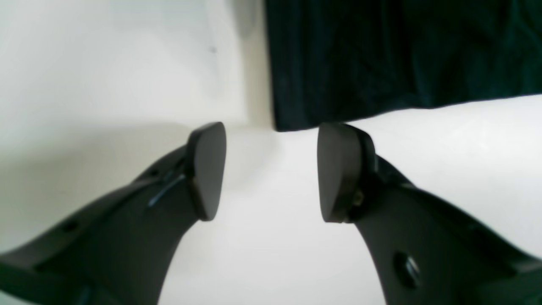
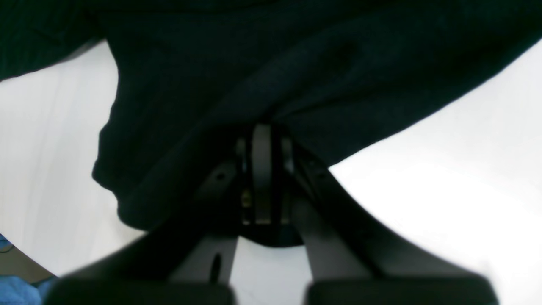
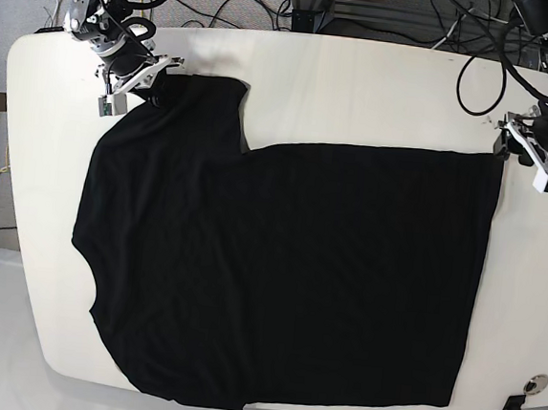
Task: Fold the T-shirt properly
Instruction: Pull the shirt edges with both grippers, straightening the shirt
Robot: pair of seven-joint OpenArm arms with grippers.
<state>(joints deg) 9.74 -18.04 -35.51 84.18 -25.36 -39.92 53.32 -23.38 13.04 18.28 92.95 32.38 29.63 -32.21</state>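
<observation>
**Right gripper pinches sleeve as black T-shirt waits spread on the table**

The right gripper [image 2: 262, 169], its dark jaws pressed together on a bunch of fabric, holds the far sleeve of the large black short-sleeved cotton T-shirt [image 3: 278, 272] near the far left corner of the white, round-cornered table [image 3: 361, 88], as the base view shows it. The wrist view shows the cloth gathered and lifted into a ridge right at the pinch, draping away to either side over bare white surface. Across the table, the left gripper [image 1: 271, 169] stands with its two black pads well apart and nothing between them; it hovers beside the far right corner of the shirt's hem, just off the cloth's edge, with that corner lying straight ahead of the gap.

The shirt lies flat, plain side up, and covers most of the table, collar end toward the left edge and hem toward the right, its lower sleeve reaching the near edge. No fold is visible in the body. Cables and rig hardware run beyond the far edge.

The step in hand looks like the opening grasp: one corner taken, the other not yet. The next move, by this reading, calls for the left gripper to advance onto the hem corner and close, so both arms can lift the far edge together and carry it over evenly.
</observation>
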